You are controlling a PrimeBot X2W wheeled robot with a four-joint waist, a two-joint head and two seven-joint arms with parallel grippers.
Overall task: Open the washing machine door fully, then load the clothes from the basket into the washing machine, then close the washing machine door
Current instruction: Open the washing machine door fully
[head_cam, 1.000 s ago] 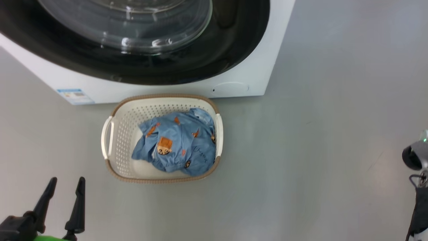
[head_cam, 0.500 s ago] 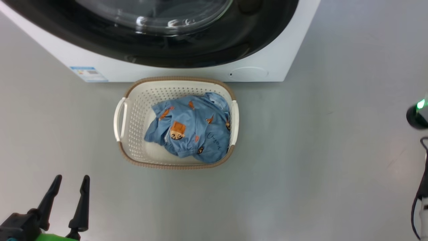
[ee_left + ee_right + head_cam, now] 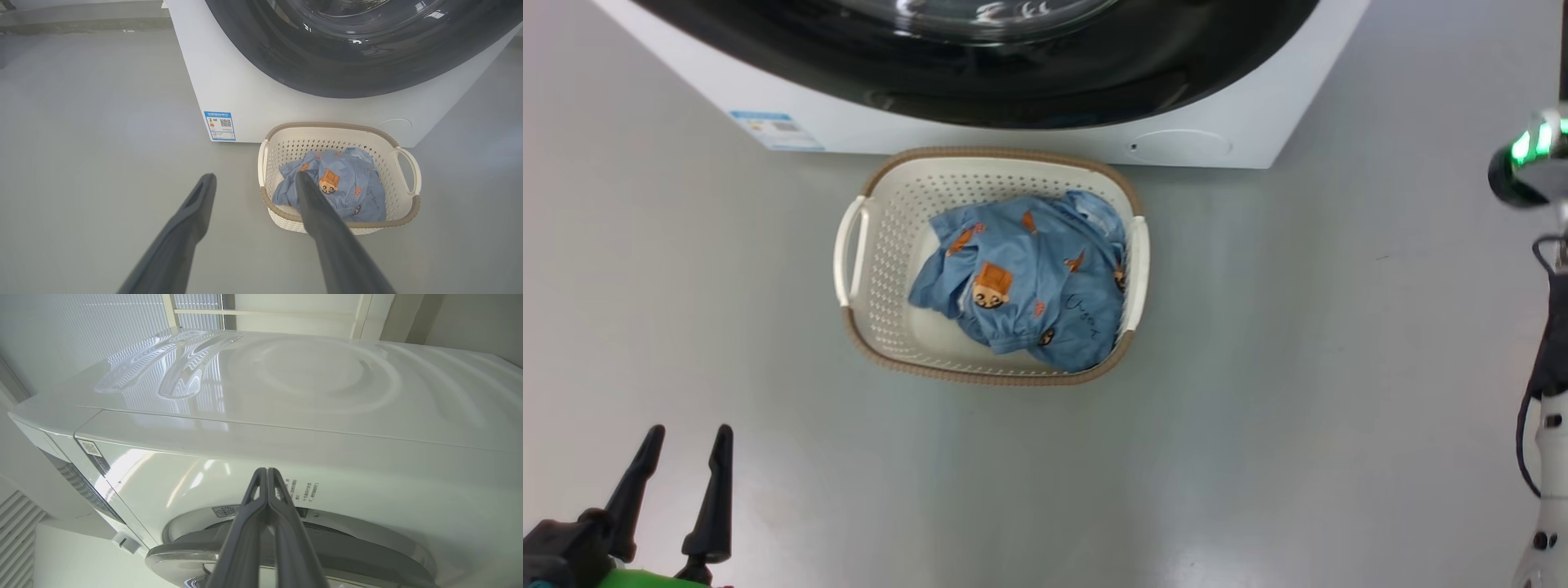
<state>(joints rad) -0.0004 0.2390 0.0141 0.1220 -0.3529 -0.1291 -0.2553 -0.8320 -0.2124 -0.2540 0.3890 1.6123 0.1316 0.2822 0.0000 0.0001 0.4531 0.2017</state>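
Washing machine (image 3: pixel 1258 122): white front-loader at 12 o'clock in the head view, standing on a grey floor (image 3: pixel 1258 408).
Washing machine door (image 3: pixel 1013 82): glossy black rim around bulging glass, standing slightly ajar from the white front in the right wrist view.
Blue label (image 3: pixel 776 131): low on the machine's front, at 10 o'clock from the basket.
Basket (image 3: pixel 882 269): on the floor just before the machine, its far rim close under the door.
Clothes (image 3: pixel 1029 286): blue printed garment crumpled inside the basket, bunched toward its 3 o'clock side.
Left gripper (image 3: pixel 688 433): at 7 o'clock in the head view, well apart from the basket, jaws spread wide and empty.
Right gripper (image 3: pixel 265 470): raised off to the right of the machine, at 3 o'clock from the door, jaws clenched together on nothing.
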